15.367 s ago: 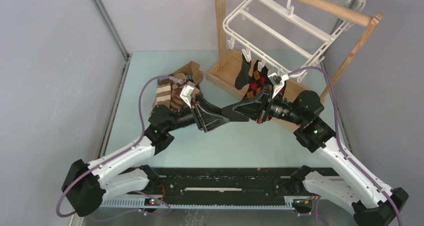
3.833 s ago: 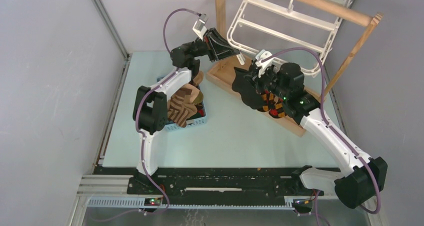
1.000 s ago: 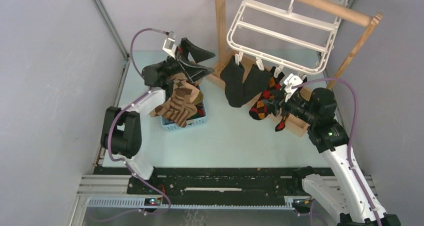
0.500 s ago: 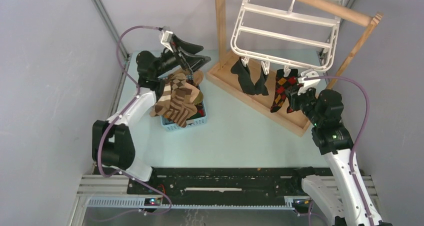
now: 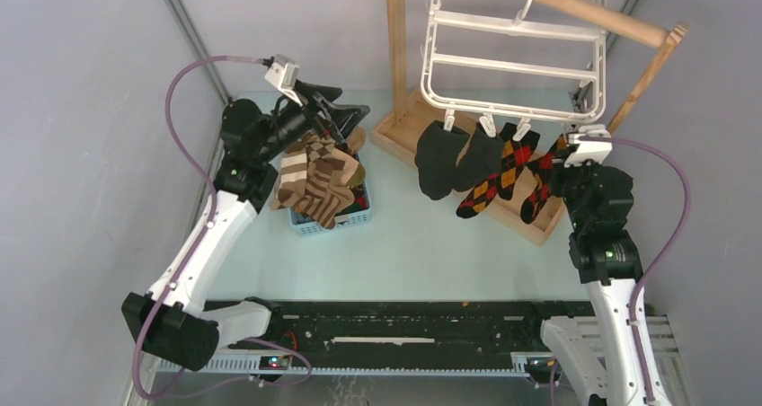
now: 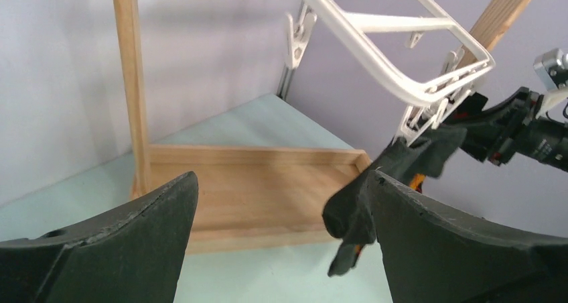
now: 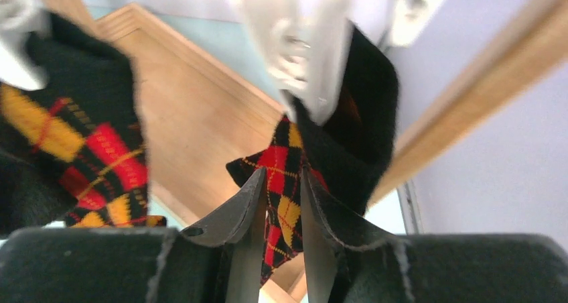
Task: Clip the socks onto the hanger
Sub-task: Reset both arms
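Note:
The white hanger [image 5: 512,47] hangs on the wooden rail. Two plain black socks [image 5: 440,159] and an argyle sock [image 5: 503,168] hang from its near clips. A second argyle sock [image 5: 542,181] hangs at the right end. In the right wrist view a white clip [image 7: 311,62] bites its black cuff. My right gripper [image 5: 568,159] is beside it, jaws nearly together with the argyle fabric [image 7: 285,202] between them. My left gripper [image 5: 349,101] is open and empty over brown striped socks [image 5: 314,177]. Its wrist view shows the hanger [image 6: 375,45] and a black sock [image 6: 402,169].
The brown striped socks lie heaped in a small blue basket [image 5: 355,216] at the left. The tan wooden stand has a round rail [image 5: 575,6], an upright post [image 5: 395,38] and a flat tray base [image 6: 254,189] under the hanging socks. Grey walls close in on both sides.
My left gripper has drawn back from the hanger to above the basket, open. The hanger has swung back. My right gripper has moved right with the second argyle sock, which now hangs from a clip.

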